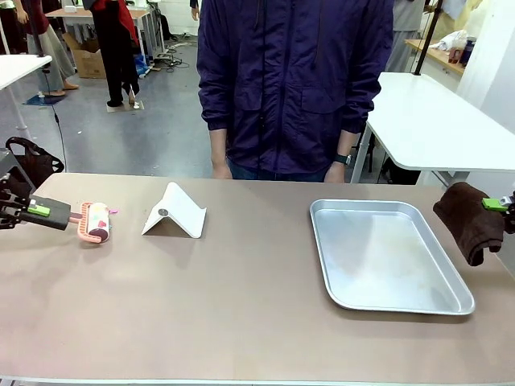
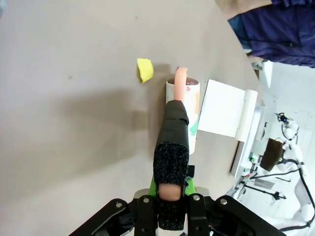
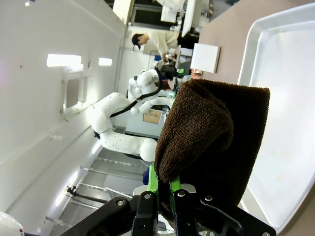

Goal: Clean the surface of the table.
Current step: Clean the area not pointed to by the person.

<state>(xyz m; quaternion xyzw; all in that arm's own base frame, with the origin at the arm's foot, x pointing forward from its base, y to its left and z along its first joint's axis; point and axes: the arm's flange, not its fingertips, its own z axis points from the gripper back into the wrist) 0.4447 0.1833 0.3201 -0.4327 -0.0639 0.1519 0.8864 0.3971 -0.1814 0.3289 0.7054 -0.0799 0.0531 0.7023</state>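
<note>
Brown cloth (image 1: 469, 221) clamped in right claw (image 1: 495, 205) above table (image 1: 241, 305) edge, left claw (image 1: 39, 211) gripping roller (image 1: 96, 222) over table

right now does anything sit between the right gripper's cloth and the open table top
Yes. The metal tray lies on the table directly beside the brown cloth in the right gripper, covering that end. A white stand sits farther along.

Bright even light, soft shadows on the table (image 1: 241, 322) (wrist views bowed)
</note>
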